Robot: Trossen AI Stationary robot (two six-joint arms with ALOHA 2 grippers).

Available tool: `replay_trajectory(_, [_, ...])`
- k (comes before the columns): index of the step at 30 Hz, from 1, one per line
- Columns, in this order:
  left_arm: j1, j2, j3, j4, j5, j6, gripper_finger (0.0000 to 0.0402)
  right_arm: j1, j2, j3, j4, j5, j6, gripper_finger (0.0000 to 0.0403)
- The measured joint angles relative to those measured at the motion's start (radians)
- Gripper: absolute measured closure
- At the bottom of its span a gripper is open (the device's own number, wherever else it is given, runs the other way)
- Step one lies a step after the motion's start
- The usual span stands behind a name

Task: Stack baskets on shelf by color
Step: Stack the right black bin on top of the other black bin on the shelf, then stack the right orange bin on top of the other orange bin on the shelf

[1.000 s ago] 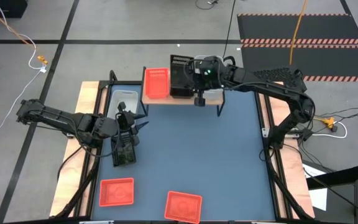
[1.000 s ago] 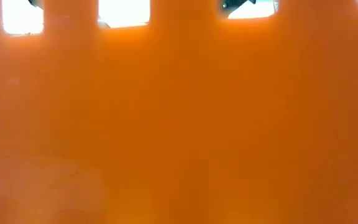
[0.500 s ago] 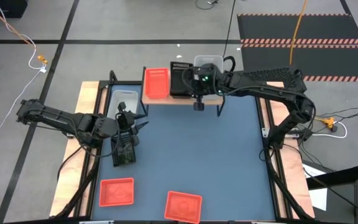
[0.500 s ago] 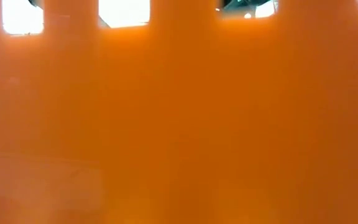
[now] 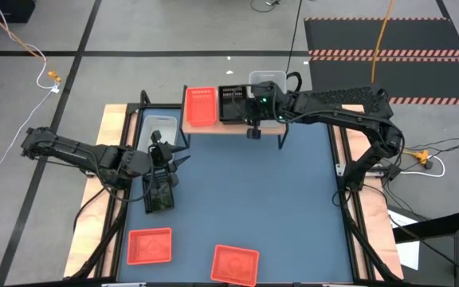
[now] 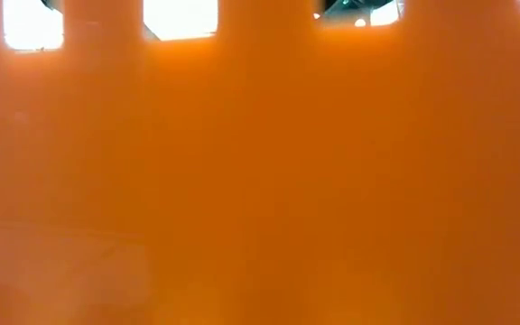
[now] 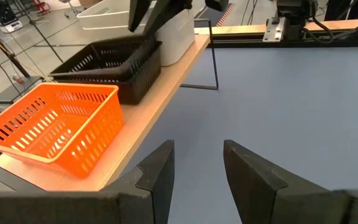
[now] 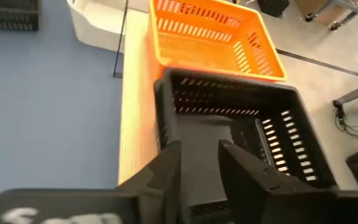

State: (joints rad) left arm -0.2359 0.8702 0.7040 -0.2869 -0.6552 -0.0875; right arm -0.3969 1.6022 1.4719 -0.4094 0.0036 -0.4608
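Note:
The shelf (image 5: 213,129) stands at the table's far edge. On it, from left to right, are a red basket (image 5: 200,106), a black basket (image 5: 233,104) and a white basket (image 5: 267,79). In the left wrist view the black basket (image 7: 104,62) shows two rims, one above the other. My right gripper (image 8: 201,152) reaches from the right, slanting down over the black basket (image 8: 229,118). Its fingers are a little apart, with the basket's inside showing between them. My left gripper (image 7: 197,149) is open and empty over the table's left part (image 5: 178,162), beside another black basket (image 5: 158,194). My right gripper has its fingers (image 8: 169,165) over the black basket's right side. The fingers hide the wall below them, and I cannot tell whether they touch it. The basket lies level on the shelf.
A white basket (image 5: 159,126) stands on the table left of the shelf. Two red baskets (image 5: 150,245) (image 5: 235,265) lie near the table's near edge. An orange basket wall (image 6: 260,181) fills the low view. Blue mat lies bare in the middle.
The black basket at my right gripper was raised and tipped. It has come down and now lies level on the shelf beside the red basket. My right gripper has gone down a little with it and uncovered the white basket behind.

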Motion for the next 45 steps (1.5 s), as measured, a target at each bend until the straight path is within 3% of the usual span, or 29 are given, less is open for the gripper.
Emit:
replay_trajectory(5, [0.000, 0.000, 0.000, 0.000, 0.000, 0.000, 0.0261, 0.049, -0.036, 0.000, 0.031, 0.005, 0.052, 0.0269])
replay_trajectory(13, [0.000, 0.000, 0.000, -0.038, -0.001, 0.006, 0.0261, 0.266, -0.083, 0.001, 0.034, -0.021, 0.069, 0.0274])
replay_trajectory(17, [-0.002, 0.000, 0.000, -0.038, -0.001, -0.012, 0.0261, 0.383, -0.088, -0.059, 0.026, -0.173, 0.236, 0.0275])
replay_trajectory(20, [-0.003, 0.000, 0.000, -0.038, -0.001, -0.020, 0.0261, 0.487, -0.083, -0.207, 0.158, -0.360, 0.346, 0.0275])
replay_trajectory(22, [-0.003, 0.000, 0.000, -0.039, 0.000, -0.023, 0.0261, 0.568, -0.081, -0.318, 0.305, -0.419, 0.377, 0.0275])
replay_trajectory(26, [-0.003, 0.000, 0.000, -0.040, 0.000, -0.039, 0.0261, 0.727, -0.084, -0.462, 0.530, -0.379, 0.350, 0.0275])
replay_trajectory(33, [-0.003, 0.000, 0.000, 0.014, 0.001, -0.024, 0.0261, 0.900, -0.031, -0.492, 0.544, -0.238, 0.197, 0.0275])
replay_trajectory(45, [-0.003, 0.000, 0.000, 0.034, 0.002, -0.005, 0.0261, 0.963, 0.131, -0.488, 0.570, -0.188, 0.026, 0.0275])
